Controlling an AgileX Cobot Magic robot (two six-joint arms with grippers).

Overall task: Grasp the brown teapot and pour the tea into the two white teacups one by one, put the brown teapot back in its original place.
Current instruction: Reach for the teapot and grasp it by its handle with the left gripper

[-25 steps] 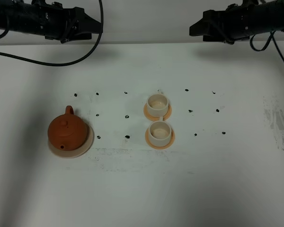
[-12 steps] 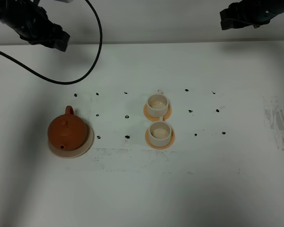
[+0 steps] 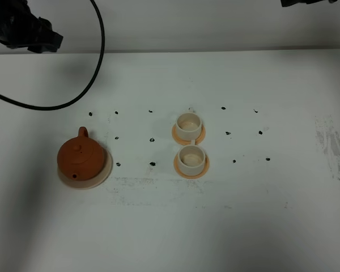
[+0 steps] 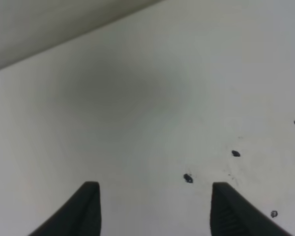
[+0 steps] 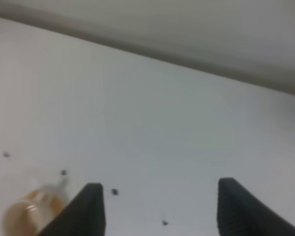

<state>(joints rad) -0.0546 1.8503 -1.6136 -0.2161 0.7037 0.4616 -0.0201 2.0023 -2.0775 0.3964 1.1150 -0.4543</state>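
From the high camera, the brown teapot (image 3: pixel 79 158) sat on its beige saucer (image 3: pixel 106 170). Its handle pointed at the far edge of the worktop (image 3: pixel 272 215), handy, I judged, for an arm reaching in from there. The two white teacups (image 3: pixel 188 124) stood on orange coasters (image 3: pixel 178 167), well apart from the teapot and showing no dark tea.

In the left wrist view, the left tool (image 4: pixel 155 196) hung with its fingers apart and empty, the teapot out of frame.

In the right wrist view, the right tool (image 5: pixel 160 196) was likewise apart and held nothing.

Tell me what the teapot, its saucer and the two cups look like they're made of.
The brown teapot: probably unglazed clay, matte reddish-brown, no shine. The beige saucer: perhaps ceramic or wood, flat and dull; unclear. The two white teacups: likely glazed ceramic, smooth cream-white walls.
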